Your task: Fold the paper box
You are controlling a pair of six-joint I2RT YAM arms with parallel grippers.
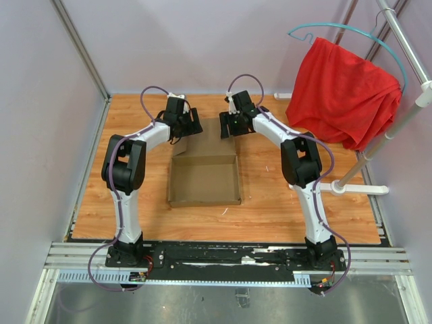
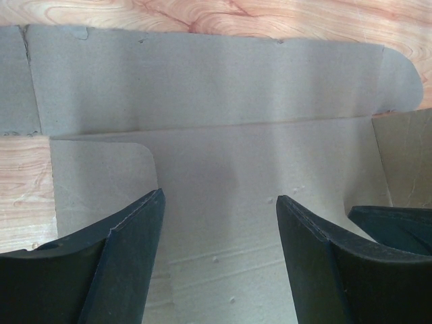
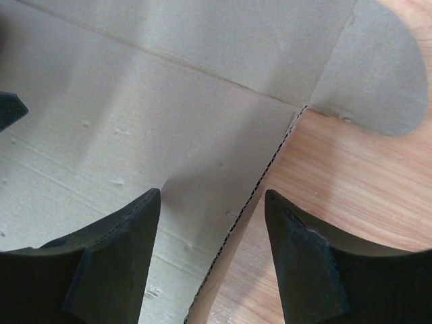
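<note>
Hovering above paper box rear flap: left claw open, right claw open, neither gripping it.

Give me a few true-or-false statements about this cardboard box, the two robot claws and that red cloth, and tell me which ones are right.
1. The left gripper and the right gripper are both open. True.
2. The red cloth lies inside the paper box. False: it hangs from a hanger at the far right, away from the box.
3. The paper box is shut. False: its tray is open on top, and the lid flap lies flat beyond it.
4. The box rests on a wood-grained table. True.
</note>
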